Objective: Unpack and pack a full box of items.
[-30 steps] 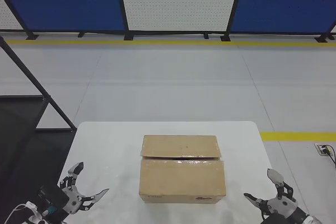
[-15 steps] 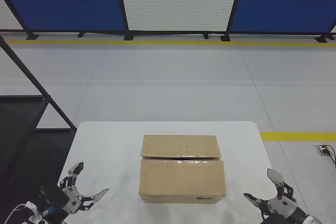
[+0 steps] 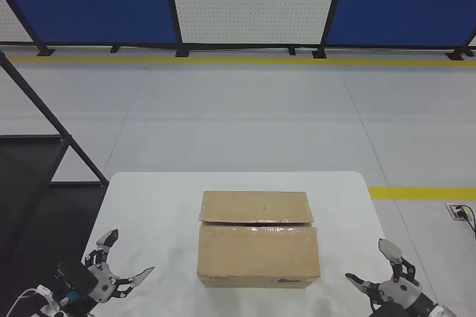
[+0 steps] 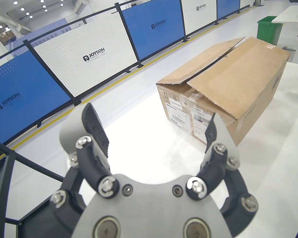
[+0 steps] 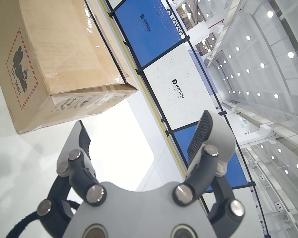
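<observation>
A brown cardboard box (image 3: 258,238) stands in the middle of the white table (image 3: 159,214), its top flaps folded down with a thin gap between them. The same box (image 4: 228,85) shows shipping labels on its end face, and the box (image 5: 52,43) carries a red-dashed diamond label on its side. My left gripper (image 3: 129,255) hovers open near the table's front left corner, apart from the box. My right gripper (image 3: 371,263) sits open near the front right corner, nothing between its fingers. The left gripper (image 4: 151,122) and the right gripper (image 5: 144,127) both point toward the box.
A black metal frame (image 3: 32,158) stands left of the table. Blue and white fence panels (image 3: 254,20) line the far floor behind a yellow stripe. A green bin (image 4: 268,29) stands beyond the box beside another white table.
</observation>
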`<state>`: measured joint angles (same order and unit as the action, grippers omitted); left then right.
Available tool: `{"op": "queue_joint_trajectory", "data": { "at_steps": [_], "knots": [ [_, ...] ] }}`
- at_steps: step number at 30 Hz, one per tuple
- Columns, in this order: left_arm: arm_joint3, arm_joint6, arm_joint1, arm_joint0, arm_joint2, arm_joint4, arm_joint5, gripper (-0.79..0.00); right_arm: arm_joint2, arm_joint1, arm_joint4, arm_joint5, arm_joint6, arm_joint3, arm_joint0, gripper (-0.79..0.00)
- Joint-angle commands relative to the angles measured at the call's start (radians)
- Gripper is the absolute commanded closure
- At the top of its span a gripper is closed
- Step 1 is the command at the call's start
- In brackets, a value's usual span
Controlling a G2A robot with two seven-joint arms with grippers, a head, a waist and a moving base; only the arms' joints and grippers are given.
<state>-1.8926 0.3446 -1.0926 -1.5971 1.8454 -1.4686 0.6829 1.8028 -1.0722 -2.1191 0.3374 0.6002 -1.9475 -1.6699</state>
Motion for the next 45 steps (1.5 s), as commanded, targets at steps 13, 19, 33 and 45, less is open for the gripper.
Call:
{"op": "queue_joint_trajectory", "data": {
  "at_steps": [13, 19, 33, 45],
  "knots": [
    [-0.012, 0.016, 0.002, 0.015, -0.015, -0.02, 0.015, -0.785, -0.009, 0.001, -0.025, -0.013, -0.004, -0.003, 0.001, -0.785],
    [-0.017, 0.143, 0.022, 0.098, -0.052, -0.19, 0.106, -0.785, -0.009, 0.011, -0.138, -0.083, 0.08, 0.026, 0.018, -0.785],
    [0.002, 0.351, 0.056, 0.181, -0.103, -0.476, 0.136, -0.785, 0.004, 0.023, -0.302, -0.161, 0.119, -0.007, -0.019, -0.785],
    [0.002, 0.351, 0.056, 0.181, -0.103, -0.476, 0.136, -0.785, 0.004, 0.023, -0.302, -0.161, 0.119, -0.007, -0.019, -0.785]
  ]
}}
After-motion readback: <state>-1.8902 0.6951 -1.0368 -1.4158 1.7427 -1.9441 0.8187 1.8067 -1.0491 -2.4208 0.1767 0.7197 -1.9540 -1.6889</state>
